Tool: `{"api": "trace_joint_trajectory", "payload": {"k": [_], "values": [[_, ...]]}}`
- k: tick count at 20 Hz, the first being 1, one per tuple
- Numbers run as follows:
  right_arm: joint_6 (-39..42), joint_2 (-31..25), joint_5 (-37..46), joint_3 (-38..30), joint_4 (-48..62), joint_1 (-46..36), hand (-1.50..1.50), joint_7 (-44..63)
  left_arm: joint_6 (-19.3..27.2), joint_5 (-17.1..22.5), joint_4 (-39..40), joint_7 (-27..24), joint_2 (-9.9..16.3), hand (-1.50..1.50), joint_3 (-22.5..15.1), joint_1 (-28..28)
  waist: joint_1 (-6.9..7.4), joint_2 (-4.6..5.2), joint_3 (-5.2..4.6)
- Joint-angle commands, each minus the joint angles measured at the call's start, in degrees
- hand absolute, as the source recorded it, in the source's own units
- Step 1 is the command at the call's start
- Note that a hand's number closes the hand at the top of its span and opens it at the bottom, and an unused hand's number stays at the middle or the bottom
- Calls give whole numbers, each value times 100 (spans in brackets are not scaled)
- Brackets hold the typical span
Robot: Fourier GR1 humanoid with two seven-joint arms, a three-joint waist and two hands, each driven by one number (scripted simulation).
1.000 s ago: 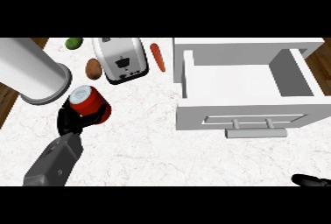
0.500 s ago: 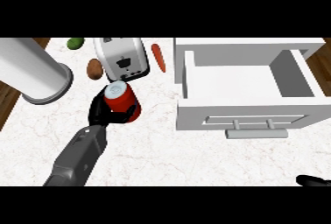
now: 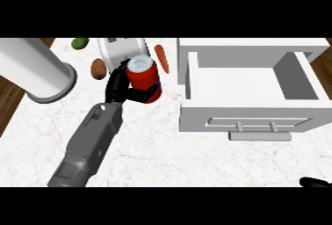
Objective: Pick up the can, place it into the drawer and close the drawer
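While left hand (image 3: 123, 85) fingers grip red can (image 3: 142, 78), white marble counter (image 3: 162, 149), open drawer (image 3: 250, 85)

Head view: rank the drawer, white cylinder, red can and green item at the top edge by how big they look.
1. Drawer
2. White cylinder, partly cut off by the frame
3. Red can, held by the left hand, raised toward the camera, so maybe flattered
4. Green item
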Motion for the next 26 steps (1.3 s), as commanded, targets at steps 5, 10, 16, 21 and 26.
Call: {"api": "trace_joint_trajectory", "payload": {"k": [5,10,16,21,26], "values": [[-181,4,-39,-74,-253,-107,-150,384,585,380,-1830,1782,-123,150,-903,-164,1,-13,-2],[17,-119,-191,-134,-453,18,-150,401,945,319,-2357,2800,-122,150,-861,-1032,-45,-1,-2],[-10,-49,86,-42,302,-278,-150,-117,1491,251,-2251,3277,-125,150,-1200,-1670,-79,39,-1],[-88,31,167,39,108,-223,-150,22,1584,374,-1667,3594,-126,150,-1247,-2469,-128,51,-1],[-264,211,321,382,-180,-345,-150,322,2090,657,-885,3885,-126,150,-1400,-3681,-264,77,1]]}}
